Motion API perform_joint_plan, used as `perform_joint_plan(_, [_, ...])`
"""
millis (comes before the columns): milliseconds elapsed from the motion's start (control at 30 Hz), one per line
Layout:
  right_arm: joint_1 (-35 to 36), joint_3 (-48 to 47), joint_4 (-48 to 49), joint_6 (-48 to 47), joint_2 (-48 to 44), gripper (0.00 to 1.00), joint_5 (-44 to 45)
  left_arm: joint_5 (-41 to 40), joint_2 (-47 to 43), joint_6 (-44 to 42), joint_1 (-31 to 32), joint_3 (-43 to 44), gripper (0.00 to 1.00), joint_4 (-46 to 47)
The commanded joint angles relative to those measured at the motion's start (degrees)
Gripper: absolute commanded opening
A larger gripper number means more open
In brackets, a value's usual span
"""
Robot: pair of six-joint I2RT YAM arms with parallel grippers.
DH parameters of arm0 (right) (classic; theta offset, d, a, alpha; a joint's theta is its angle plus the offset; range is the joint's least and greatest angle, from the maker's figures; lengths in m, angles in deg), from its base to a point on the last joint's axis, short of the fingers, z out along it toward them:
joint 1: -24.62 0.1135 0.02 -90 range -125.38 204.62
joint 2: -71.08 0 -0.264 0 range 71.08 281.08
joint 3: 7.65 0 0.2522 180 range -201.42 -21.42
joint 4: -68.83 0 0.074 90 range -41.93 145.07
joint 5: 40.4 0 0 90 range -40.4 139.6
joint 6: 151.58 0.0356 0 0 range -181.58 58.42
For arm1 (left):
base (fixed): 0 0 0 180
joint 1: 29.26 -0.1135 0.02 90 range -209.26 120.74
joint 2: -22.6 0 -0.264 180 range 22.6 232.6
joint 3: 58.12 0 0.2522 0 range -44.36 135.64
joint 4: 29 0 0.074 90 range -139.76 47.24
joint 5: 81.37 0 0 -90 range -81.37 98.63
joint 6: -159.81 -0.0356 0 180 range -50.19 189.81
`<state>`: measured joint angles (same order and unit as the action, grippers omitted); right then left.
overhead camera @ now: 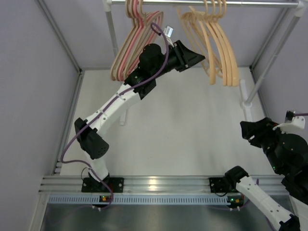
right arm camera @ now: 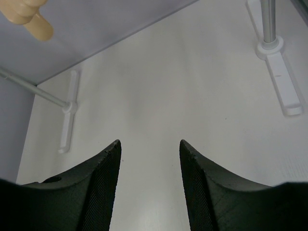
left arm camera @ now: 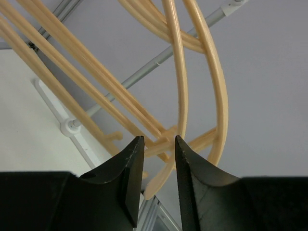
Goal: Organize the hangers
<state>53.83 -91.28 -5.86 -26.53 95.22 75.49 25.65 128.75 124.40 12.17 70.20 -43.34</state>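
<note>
Two bunches of hangers hang from the metal rail (overhead camera: pixel 250 4) at the back. The left bunch (overhead camera: pixel 126 50) is beige with one pink among them. The right bunch (overhead camera: pixel 221 48) is peach-tan. My left gripper (overhead camera: pixel 195 57) is raised between the bunches, pointing at the right one. In the left wrist view its jaws (left arm camera: pixel 159 139) stand a little apart; peach-tan hangers (left arm camera: pixel 180 72) cross just beyond the tips and one hanger end (left arm camera: pixel 156 185) shows in the gap, untouched. My right gripper (right arm camera: pixel 150 142) is open and empty over the bare table, low at the right (overhead camera: pixel 246 129).
The rack's poles (overhead camera: pixel 111 29) stand on white feet (right arm camera: pixel 281 72) on the table; another foot (right arm camera: pixel 67 115) lies left in the right wrist view. Grey walls close in both sides and the back. A hanger tip (right arm camera: pixel 33 19) shows at that view's top left.
</note>
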Motion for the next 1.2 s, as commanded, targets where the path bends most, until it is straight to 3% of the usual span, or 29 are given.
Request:
perform_joint_plan(0, [0.7, -1.2, -0.2, -0.4, 0.0, 0.51, 1.0, -0.8, -8.2, -2.2, 1.4, -4.7, 0.37, 3.0])
perform_joint_plan(200, [0.8, -1.1, -0.1, -0.3, -0.1, 0.54, 0.8, -0.4, -15.3, -4.6, 3.7, -12.4, 0.38, 4.4])
perform_joint_plan(300, [0.7, -0.7, 0.3, -0.5, -0.4, 0.6, 0.8, 0.3, -19.4, -7.5, 6.2, -16.6, 0.38, 3.9])
perform_joint_plan(367, [0.7, 0.4, 1.3, -0.8, -1.2, 0.66, 0.5, -1.1, -22.3, -11.8, 10.1, -19.5, 0.4, 0.9])
perform_joint_plan(533, [0.8, 2.5, 3.0, -1.1, -2.3, 0.99, -0.2, -9.3, -28.5, -20.5, 19.6, -29.3, 0.43, -7.3])
perform_joint_plan(667, [0.7, 4.1, 3.5, -1.7, -3.5, 0.99, 1.0, -16.6, -36.6, -24.1, 26.2, -42.3, 0.52, -9.6])
perform_joint_plan(800, [0.7, 5.8, 3.9, -2.0, -5.8, 0.99, 2.0, -23.4, -45.0, -23.7, 29.1, -54.2, 0.65, -12.3])
perform_joint_plan(1000, [0.7, 9.1, 5.2, -2.8, -8.7, 1.0, 2.1, -27.5, -52.5, -21.5, 30.1, -67.3, 0.66, -12.8])
perform_joint_plan(1167, [0.7, 14.3, 7.7, -1.3, -13.4, 0.99, 2.6, -29.2, -59.1, -20.6, 30.2, -71.2, 0.69, -15.0])
